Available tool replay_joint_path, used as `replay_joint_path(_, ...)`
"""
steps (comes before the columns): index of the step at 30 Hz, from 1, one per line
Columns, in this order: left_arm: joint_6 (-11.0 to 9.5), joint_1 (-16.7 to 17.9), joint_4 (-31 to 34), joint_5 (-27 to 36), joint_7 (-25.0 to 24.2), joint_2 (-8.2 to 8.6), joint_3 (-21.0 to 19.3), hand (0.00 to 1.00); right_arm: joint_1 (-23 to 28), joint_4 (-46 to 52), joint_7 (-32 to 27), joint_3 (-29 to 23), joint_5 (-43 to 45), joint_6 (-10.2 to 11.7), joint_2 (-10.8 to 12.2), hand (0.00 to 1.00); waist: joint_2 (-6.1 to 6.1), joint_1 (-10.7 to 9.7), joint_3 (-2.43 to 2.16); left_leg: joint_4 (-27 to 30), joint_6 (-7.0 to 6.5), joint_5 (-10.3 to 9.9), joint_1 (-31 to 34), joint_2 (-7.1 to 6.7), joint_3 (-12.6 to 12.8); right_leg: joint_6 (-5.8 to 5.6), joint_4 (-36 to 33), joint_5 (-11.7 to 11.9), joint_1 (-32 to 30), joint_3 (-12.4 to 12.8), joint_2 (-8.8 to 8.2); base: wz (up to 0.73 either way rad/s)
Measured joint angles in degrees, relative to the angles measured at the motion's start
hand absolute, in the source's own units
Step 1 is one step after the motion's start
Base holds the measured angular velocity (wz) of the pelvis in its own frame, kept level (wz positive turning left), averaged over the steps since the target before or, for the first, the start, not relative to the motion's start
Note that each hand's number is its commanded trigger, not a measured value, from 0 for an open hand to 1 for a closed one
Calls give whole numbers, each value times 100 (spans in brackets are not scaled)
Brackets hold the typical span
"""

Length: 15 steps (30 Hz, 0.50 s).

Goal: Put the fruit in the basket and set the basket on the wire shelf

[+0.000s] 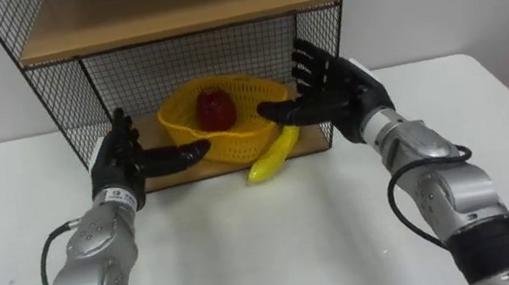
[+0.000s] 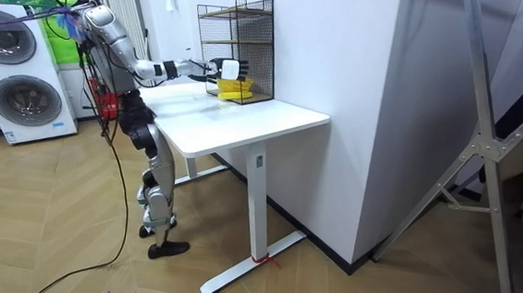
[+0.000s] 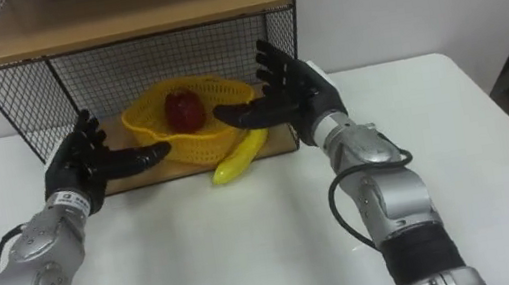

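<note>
A yellow mesh basket point(image 1: 239, 140) sits on the bottom board of the wire shelf point(image 1: 76, 98), with a red apple point(image 1: 214, 108) inside it. A yellow banana point(image 1: 273, 155) lies outside the basket, leaning off the shelf's front edge onto the white table point(image 1: 271, 251). My left hand point(image 1: 126, 160) is open just left of the basket, its thumb reaching toward the rim. My right hand point(image 1: 333, 90) is open at the basket's right side, fingers spread, not holding anything. In the room view I stand at the table's long front side with both arms stretched toward the shelf point(image 2: 236, 48).
The wire shelf has a wooden upper board point(image 1: 175, 13) close above the basket and mesh walls on both sides. The table's back edge point(image 2: 272, 133) lies close to the shelf. Washing machines point(image 2: 17, 74) stand behind me.
</note>
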<state>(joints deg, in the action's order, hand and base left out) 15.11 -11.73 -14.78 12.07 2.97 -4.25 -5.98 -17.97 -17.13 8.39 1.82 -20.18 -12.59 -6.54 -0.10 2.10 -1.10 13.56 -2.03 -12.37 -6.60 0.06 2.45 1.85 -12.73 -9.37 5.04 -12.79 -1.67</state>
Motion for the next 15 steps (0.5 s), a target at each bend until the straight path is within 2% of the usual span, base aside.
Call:
replay_joint_path(3,-1,116,323,-46,1,-9,-78,0,137,188,31,-26,-16,0,-49,0,-32,-5,14,-6,0,0,1,-4,-1,-4,6,2,1,-5,-2,0)
replay_joint_path(5,-7,241,615,-37,17,-70,-75,0,160,229,58,-29,-85,0,-80,0,-64,-47,46,-15,-1,1,-2,-3,-38,-7,32,25,49,-34,10,7)
replay_joint_path(8,-24,389,722,-47,21,-130,-81,0,466,648,54,-99,-95,1,-108,0,-73,-23,53,-70,-3,2,-1,-2,-71,-14,104,51,91,-45,28,6)
replay_joint_path(11,-24,621,818,-69,7,-176,-83,0,566,785,74,-137,-59,1,-184,0,-77,-46,55,-101,-3,2,0,-6,-91,-15,114,51,91,-63,28,4)
replay_joint_path(15,-24,707,853,-176,-33,-175,-136,0,626,871,156,-287,23,1,-191,0,-83,-32,68,-103,-1,10,25,-11,-107,-15,135,52,87,-117,23,6)
